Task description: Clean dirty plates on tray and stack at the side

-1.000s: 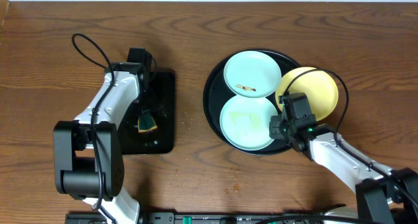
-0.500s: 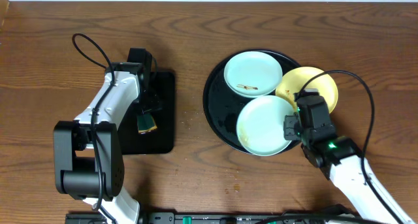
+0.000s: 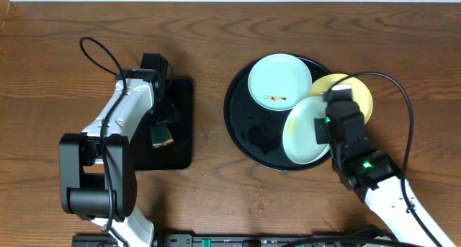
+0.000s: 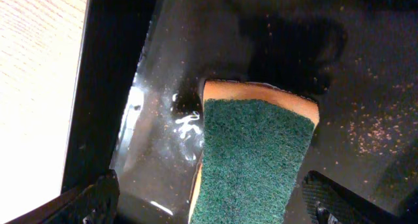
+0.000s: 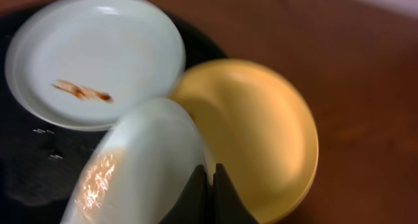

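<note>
The round tray (image 3: 248, 124) sits in the right half of the tabletop (image 3: 216, 45), with the rectangular tray (image 3: 180, 150) well apart from it in the left half.

The right pincer (image 3: 320, 128) is closed on the rim of the held plate (image 3: 299, 135), a pale blue-white one. The right wrist view shows the two fingers (image 5: 199, 191) pressed together at that rim. This plate is tilted, its gripped side raised, above the right part of the round tray's floor. Just beyond it lies the streaked plate (image 3: 279, 80), flat on the far side of the round tray, with a brown smear towards its near edge. The yellow plate (image 3: 360, 96) lies at the tray's right edge, overlapping the rim and reaching out over the tabletop. The held plate's raised edge is close beside both of them, and the right arm's body covers part of the yellow plate from above. A black cable (image 3: 400, 103) arcs over that side.

The left pincer (image 4: 215, 199) stands wide open over the rectangular tray, one finger on each side of the sponge (image 4: 255, 159) and neither gripping it. The sponge lies green side up on the wet black floor, which is dotted with fine specks. A few crumbs (image 3: 205, 132) lie on the bare wood between the two trays.
</note>
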